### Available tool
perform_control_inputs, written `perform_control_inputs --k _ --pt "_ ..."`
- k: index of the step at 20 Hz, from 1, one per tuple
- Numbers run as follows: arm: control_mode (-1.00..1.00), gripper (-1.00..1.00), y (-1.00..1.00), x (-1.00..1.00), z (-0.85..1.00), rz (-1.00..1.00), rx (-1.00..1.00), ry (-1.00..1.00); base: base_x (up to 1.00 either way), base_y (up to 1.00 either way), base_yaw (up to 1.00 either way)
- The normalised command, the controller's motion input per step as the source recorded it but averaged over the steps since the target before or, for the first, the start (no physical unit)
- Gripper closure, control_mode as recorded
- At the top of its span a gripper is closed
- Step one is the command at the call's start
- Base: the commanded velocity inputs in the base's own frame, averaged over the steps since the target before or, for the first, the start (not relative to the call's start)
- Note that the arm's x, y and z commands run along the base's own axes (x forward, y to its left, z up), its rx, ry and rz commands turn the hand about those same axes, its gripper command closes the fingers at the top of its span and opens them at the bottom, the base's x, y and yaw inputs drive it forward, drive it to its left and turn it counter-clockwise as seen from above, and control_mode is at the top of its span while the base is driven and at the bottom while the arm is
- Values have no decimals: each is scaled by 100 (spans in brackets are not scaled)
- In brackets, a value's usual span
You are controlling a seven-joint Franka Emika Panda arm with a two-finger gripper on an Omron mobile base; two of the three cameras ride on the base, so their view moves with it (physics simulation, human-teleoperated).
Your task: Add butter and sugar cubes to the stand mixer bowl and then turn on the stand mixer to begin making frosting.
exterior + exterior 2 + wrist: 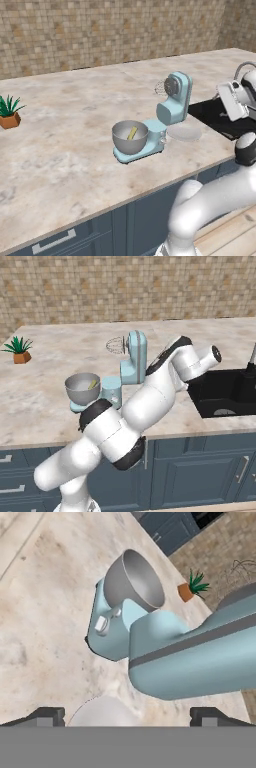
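The pale blue stand mixer (pixel 172 102) stands mid-counter with its head tilted up. Its grey metal bowl (pixel 130 136) sits on the blue base, and the yellow butter (pixel 132 133) leans inside it. From the right base view the butter (pixel 92 384) shows against the wall of the bowl (pixel 82 387). The sugar cubes are out of view. My gripper (pixel 129 718) is open and holds nothing. It hovers right of the mixer (pixel 190 657), past the plate, and looks along the mixer to the bowl (pixel 137 579). A small white knob (pixel 101 624) sits on the mixer's base.
A flat white plate (pixel 184 132) lies just right of the mixer, and a dark sink (pixel 215 117) lies beyond it. A potted plant (pixel 9 114) stands far left. Blue cabinets run under the counter's front edge.
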Motion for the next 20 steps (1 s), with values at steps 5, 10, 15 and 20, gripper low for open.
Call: perform_control_inputs --k 5,10,15,20 --pt "-100 -100 10 16 -26 0 0 0 0 0 0" --pt "-100 -100 24 -2 -22 0 -1 0 0 0 0" --pt "-100 -100 37 0 -17 -3 -3 0 0 0 0" --pt "-100 -100 18 1 -7 -5 0 0 0 0 0"
